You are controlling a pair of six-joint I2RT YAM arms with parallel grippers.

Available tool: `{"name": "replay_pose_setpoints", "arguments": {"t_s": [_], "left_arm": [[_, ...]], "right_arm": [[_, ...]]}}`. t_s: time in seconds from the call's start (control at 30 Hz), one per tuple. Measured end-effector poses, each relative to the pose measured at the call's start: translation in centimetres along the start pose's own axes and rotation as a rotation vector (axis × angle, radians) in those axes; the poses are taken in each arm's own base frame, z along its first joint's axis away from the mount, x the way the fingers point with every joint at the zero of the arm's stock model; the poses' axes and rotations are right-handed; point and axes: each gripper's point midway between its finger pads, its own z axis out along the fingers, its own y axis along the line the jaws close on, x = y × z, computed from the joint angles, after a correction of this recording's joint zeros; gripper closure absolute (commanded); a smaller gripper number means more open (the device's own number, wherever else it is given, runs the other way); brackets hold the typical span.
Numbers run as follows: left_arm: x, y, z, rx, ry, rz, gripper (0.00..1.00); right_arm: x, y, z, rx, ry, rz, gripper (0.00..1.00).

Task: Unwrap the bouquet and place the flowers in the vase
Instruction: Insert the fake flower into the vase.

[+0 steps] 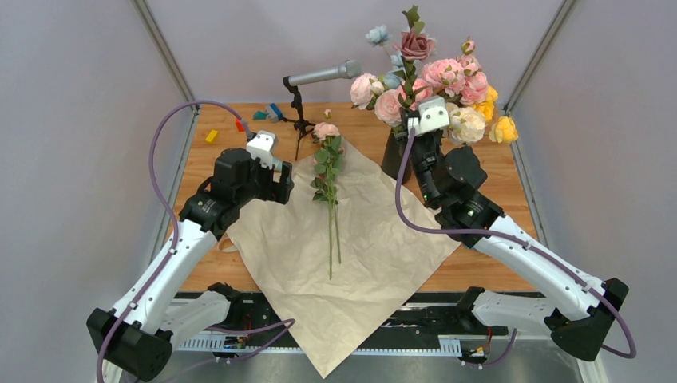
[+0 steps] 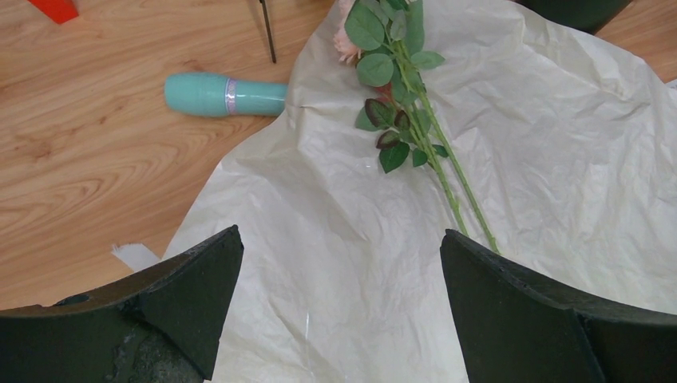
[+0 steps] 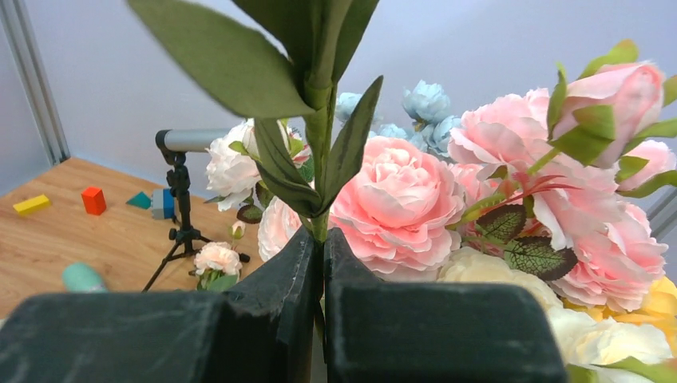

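Left jaws, nearest the lens in the left wrist view, are spread wide with nothing between them. They are held above the left part of the crinkled beige paper sheet point(image 2: 319, 239).

The sheet is laid open and flat on the wooden worktop point(image 1: 363, 132). One corner hangs past the worktop's near edge.

Two long thin green leafy stems point(image 1: 330, 207) are laid side by side down the middle of the sheet. A pale pink bloom point(image 1: 326, 130) is seen at the sheet's far edge, and the cut ends point towards its near corner.

A dark glossy vase point(image 1: 393, 159) stands upright at the sheet's far right edge, partly hidden by the right arm. It is filled with a mass of pink, cream, pale blue and yellow blooms point(image 1: 451, 80).

Right jaws are clenched on a thick green stem with long leaves point(image 3: 319, 159), above the vase and to the far right of the sheet. A mauve rose point(image 1: 415, 44) stands highest in the arrangement. Whether it belongs to the clamped stem cannot be told.

A grey microphone on a small black tripod point(image 1: 319, 76) is noted just beyond the sheet's far edge.

A teal cylinder point(image 2: 215, 94) lies on the wood at the sheet's left edge, one end hidden by the paper.

Small yellow point(image 1: 211, 136), red point(image 1: 239, 125) and blue point(image 1: 274, 110) blocks lie well beyond the sheet's far left side.
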Motion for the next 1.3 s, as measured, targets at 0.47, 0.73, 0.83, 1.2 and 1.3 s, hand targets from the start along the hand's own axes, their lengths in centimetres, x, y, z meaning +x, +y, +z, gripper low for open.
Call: {"name": "replay_pose_setpoints", "arguments": {"t_s": [0.47,0.73,0.83,1.2,1.3], "left_arm": [[0.2,0.3,0.0,-0.019,0.003,-0.001,0.0],[0.4,0.4,0.1,-0.023,0.009,0.0,0.0],[0.4,0.4,0.1,-0.023,0.009,-0.001,0.0],[0.4,0.4,0.1,-0.023,0.009,0.0,0.0],[0.4,0.4,0.1,-0.023,0.009,0.0,0.0]], "right_arm": [[-1.0,-0.4,0.2,0.019,-0.066,-0.028,1.0],[-0.7,0.2,0.3,-0.007,-0.089,-0.073,1.0],[-0.2,0.4,0.3,-0.014,-0.089,-0.092,1.0],[1.7,1.3,0.7,-0.02,-0.077,-0.136,1.0],[1.8,1.5,0.9,-0.019,-0.079,-0.135,1.0]]}}
